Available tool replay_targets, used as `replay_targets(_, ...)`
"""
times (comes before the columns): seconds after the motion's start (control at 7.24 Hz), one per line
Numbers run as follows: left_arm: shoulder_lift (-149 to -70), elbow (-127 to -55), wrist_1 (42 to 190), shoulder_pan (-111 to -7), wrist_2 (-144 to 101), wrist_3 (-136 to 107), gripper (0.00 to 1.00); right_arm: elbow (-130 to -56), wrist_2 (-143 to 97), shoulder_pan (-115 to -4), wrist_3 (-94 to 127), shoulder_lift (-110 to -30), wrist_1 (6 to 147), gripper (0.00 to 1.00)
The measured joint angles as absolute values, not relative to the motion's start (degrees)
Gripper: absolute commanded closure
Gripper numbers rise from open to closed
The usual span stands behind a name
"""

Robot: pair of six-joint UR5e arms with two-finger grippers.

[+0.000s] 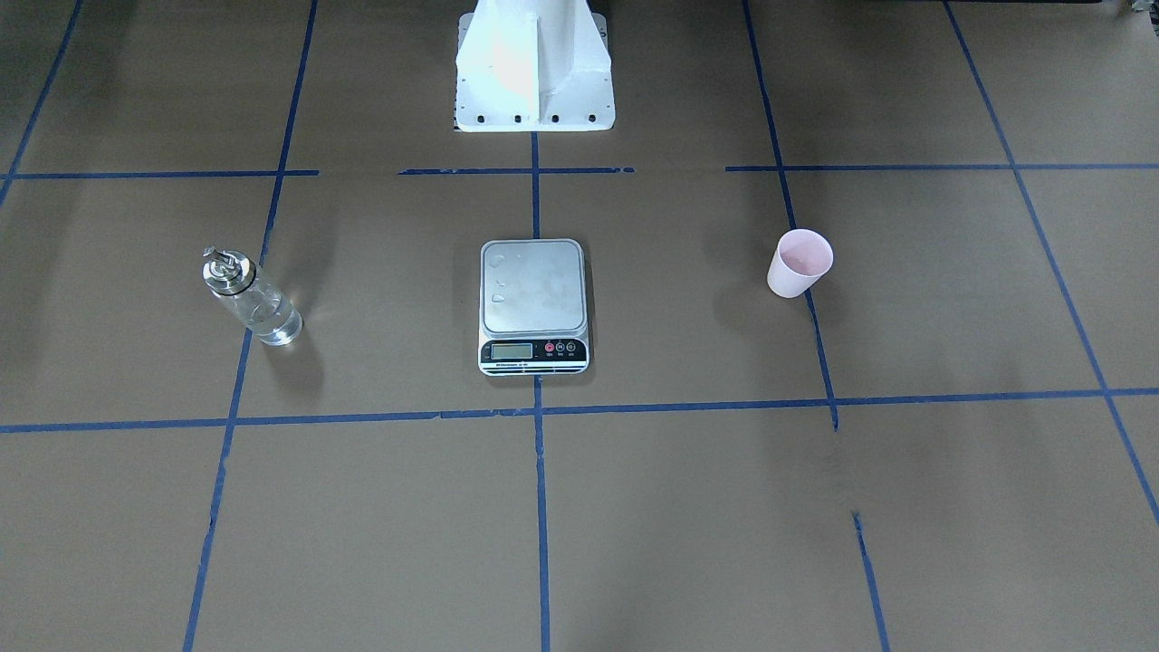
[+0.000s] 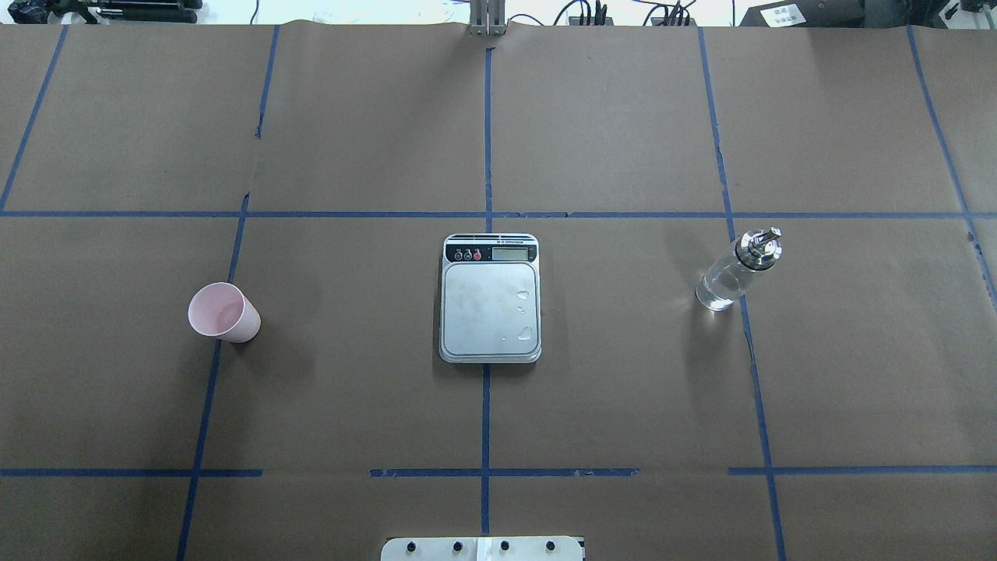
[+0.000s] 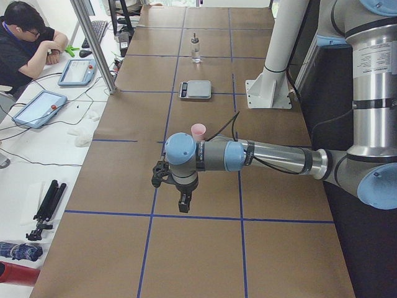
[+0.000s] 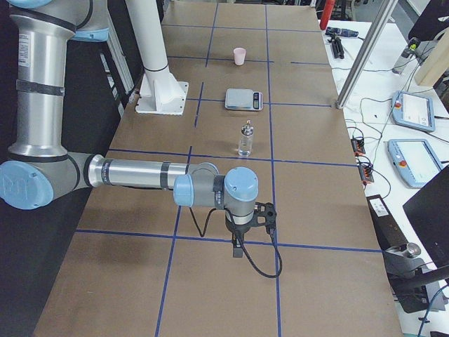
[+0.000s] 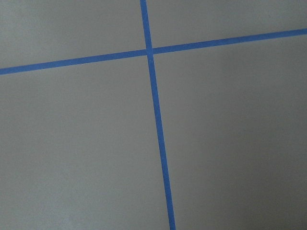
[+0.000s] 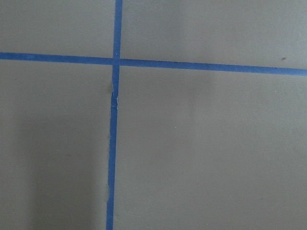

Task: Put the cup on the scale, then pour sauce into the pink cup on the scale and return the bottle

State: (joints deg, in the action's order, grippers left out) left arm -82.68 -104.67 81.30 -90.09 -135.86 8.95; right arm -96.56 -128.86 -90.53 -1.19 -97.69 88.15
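The pale pink cup (image 1: 799, 263) stands upright on the brown table on my left side, also in the overhead view (image 2: 223, 312). The silver scale (image 1: 533, 303) lies at the table's middle, its platform (image 2: 490, 312) bare but for a few droplets. The glass bottle (image 1: 251, 296) with metal spout stands on my right side (image 2: 737, 269), with clear sauce (image 1: 272, 321) inside. My left gripper (image 3: 183, 202) hangs above the table's left end, well short of the cup (image 3: 198, 131). My right gripper (image 4: 238, 249) hangs above the right end, short of the bottle (image 4: 245, 138). I cannot tell whether either is open.
The white robot base (image 1: 534, 68) stands behind the scale. Blue tape lines grid the table. An operator (image 3: 25, 43) sits with tablets beside the far edge. Both wrist views show only table and tape.
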Motion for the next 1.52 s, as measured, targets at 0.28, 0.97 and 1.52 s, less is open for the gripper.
replay_targets(0.28,-82.7,-104.8,81.4,-90.1,-136.0,8.9,0.0,-96.1,-128.9,-90.5,-1.3,-97.6,85.2,0.0)
replay_targets(0.97,-83.9,-105.0,101.4,-89.9,-132.8,9.0,0.0,-96.0,-129.5,-83.0,1.0,-94.7,69.4,0.0)
replay_targets(1.52,-90.6,-99.6,125.2,-89.3,-133.0,4.7,0.0,-96.3,-129.7,-80.1,4.1,-92.4,67.1,0.0)
